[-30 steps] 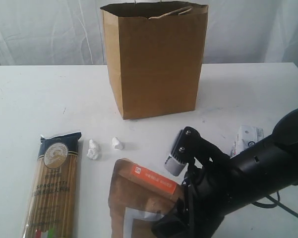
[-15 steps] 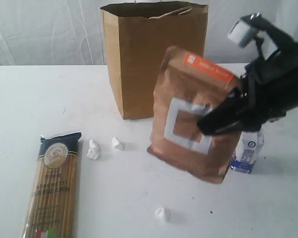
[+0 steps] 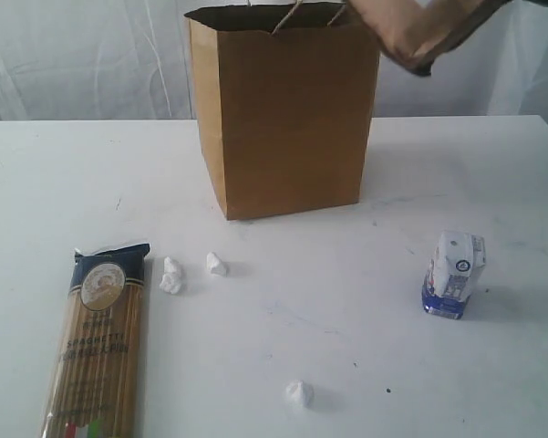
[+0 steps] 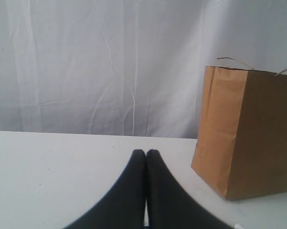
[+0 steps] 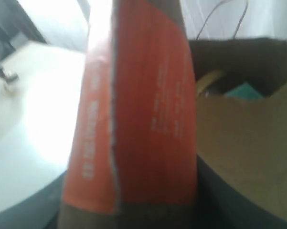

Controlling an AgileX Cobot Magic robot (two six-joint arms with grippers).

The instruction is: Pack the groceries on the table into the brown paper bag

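Groceries: three counted. One spaghetti packet (image 3: 100, 338) and one small white-blue carton (image 3: 453, 274) are set on the table (image 3: 55, 182); one orange-labelled brown pouch (image 3: 419, 32) is held above the rim of the single brown paper bag (image 3: 287, 119).
Scraps: three white crumpled scraps (image 3: 172, 274) are counted.
Right gripper (image 5: 129, 214): clamped on the pouch.
Left gripper (image 4: 145, 155): pressed together, nothing held.
Unclear: the pouch is blurred and cut off at the top; yellow and teal shapes inside the bag cannot be made out.

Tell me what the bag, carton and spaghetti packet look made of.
Bag: matte brown kraft paper, creased, ragged rim.
Carton: probably coated paperboard, printed white-blue, folded top.
Spaghetti packet: clear glossy plastic film, strands showing through, dark printed top.
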